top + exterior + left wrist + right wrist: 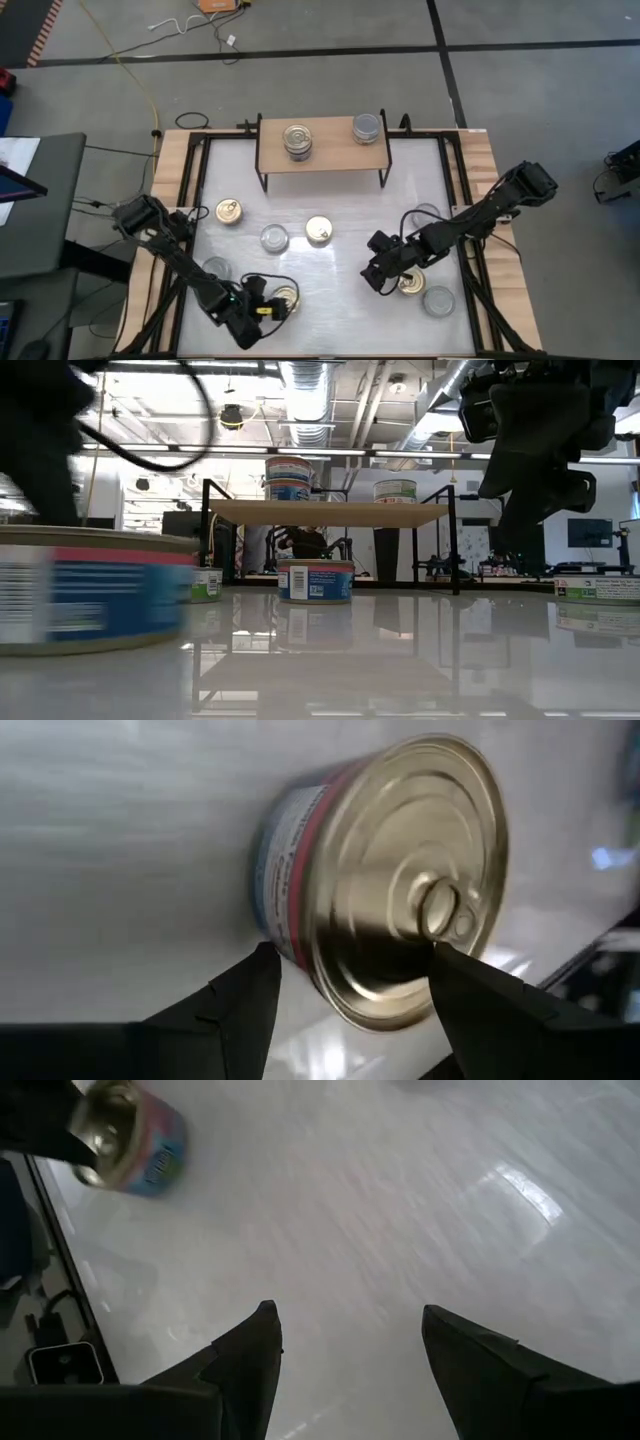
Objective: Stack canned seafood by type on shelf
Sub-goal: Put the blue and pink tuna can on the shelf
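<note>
The shelf point(322, 157) stands at the far middle of the white counter point(330, 300), a light-wood board on thin black legs. On its left part sits a stack of two gold-lidded cans point(297, 140), one on top of the other; on its right part sits a single silver-lidded can point(368, 127), well apart from the stack.

Loose cans lie on the counter nearer than the shelf. A gold-lidded can point(229, 211) is at the left, a silver-lidded can point(274, 238) and another gold-lidded can point(319, 231) sit near the middle, and a silver-lidded can point(215, 268) lies by the left arm. On the right, a silver-lidded can point(424, 216) is partly hidden by the right arm and one more silver-lidded can point(438, 301) sits at the near right.

The left gripper point(268, 309) is at the near left, low over the counter, its fingers apart on either side of a gold pull-tab can point(385, 880) with a blue and red label; whether the fingers press on it cannot be told.

The right gripper point(378, 275) hangs at the near right of the counter, its fingers point(245, 1355) spread apart with only bare counter between them. A gold-lidded can point(411, 284) lies just beside it, partly under the arm.
</note>
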You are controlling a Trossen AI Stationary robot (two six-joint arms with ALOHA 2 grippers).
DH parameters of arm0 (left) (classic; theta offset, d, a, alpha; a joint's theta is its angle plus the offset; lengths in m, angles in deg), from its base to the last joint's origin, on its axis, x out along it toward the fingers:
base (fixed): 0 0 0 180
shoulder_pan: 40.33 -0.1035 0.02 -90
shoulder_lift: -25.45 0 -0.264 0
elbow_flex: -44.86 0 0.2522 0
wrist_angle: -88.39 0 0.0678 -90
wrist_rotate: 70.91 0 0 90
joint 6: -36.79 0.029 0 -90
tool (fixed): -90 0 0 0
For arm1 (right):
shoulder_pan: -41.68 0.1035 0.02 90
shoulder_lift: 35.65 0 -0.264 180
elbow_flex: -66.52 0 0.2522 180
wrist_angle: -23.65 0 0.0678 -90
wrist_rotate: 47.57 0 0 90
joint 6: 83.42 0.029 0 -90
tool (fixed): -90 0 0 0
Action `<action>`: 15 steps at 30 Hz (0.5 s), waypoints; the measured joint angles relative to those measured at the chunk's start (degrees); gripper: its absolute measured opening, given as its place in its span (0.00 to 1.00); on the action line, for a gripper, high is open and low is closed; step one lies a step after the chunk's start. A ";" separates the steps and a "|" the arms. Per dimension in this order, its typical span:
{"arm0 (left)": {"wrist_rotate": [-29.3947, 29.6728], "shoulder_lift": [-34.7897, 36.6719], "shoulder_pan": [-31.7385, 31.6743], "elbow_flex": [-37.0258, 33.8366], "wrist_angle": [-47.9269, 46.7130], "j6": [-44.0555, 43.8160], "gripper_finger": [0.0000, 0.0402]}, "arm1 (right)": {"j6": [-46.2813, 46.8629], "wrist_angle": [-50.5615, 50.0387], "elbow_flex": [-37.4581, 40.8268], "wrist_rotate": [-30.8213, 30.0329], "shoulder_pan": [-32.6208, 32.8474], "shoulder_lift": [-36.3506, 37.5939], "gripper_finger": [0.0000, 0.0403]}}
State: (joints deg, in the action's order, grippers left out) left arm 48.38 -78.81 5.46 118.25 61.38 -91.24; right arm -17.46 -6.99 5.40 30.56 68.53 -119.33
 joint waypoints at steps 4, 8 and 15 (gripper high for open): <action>5.51 -2.87 -4.15 -0.01 7.62 5.69 0.60 | 0.00 0.26 0.00 0.00 0.00 0.00 0.66; 8.54 -3.49 -7.73 -0.10 14.65 16.19 0.60 | 0.26 0.16 0.00 0.01 0.03 0.00 0.66; 8.45 -3.35 -9.54 -0.08 17.86 22.30 0.60 | 4.34 0.33 0.00 0.00 0.09 -0.38 0.66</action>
State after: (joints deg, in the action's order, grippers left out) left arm 56.83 -82.16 -4.08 118.17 79.24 -68.94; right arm -13.13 -6.66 5.40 30.56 68.62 -119.71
